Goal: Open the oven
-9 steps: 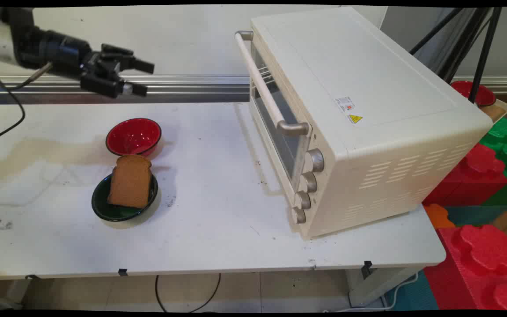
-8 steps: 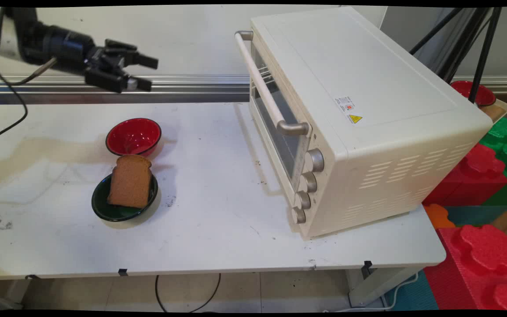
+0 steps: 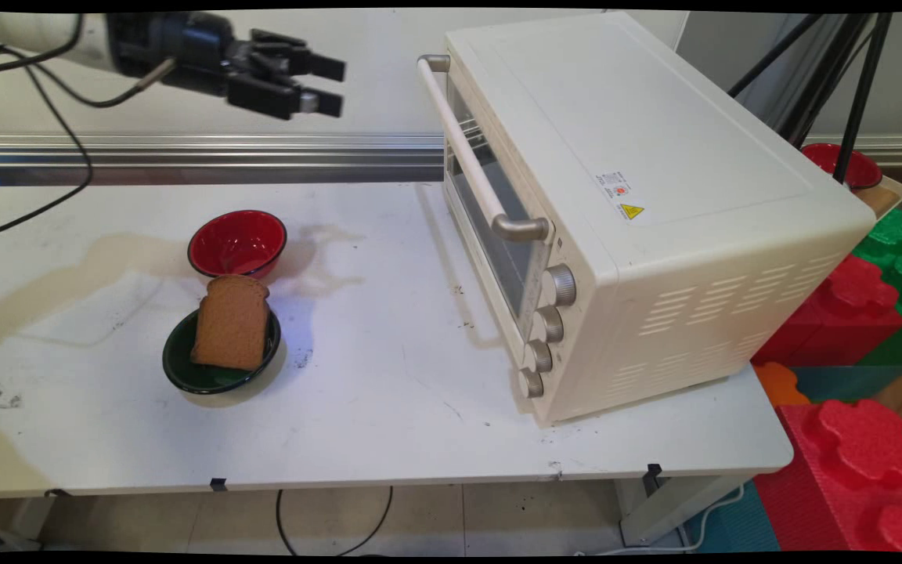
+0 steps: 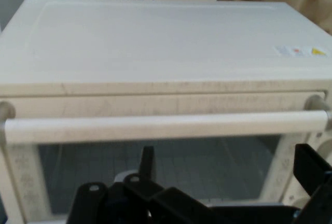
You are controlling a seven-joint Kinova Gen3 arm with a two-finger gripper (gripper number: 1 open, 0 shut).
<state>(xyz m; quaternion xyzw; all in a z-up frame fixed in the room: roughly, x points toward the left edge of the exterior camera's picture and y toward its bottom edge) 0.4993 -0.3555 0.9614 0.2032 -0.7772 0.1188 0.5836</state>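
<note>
Main view shows me the gripper (image 3: pixel 331 84) raised above the surface (image 3: pixel 388 423), fingers spread and holding nothing, pointed at the toaster oven (image 3: pixel 639 211), whose door is closed; the bread slice (image 3: pixel 232 321) leans in the green bowl (image 3: pixel 185 374) beside the red bowl (image 3: pixel 237 243). Hand view puts the oven's handle (image 4: pixel 166 125) straight ahead, so I judge this an approach, with the handle nearest.

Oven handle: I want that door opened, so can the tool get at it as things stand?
Probably yes. The open tool hangs level with the oven handle, facing it, with only bare air between them.
</note>
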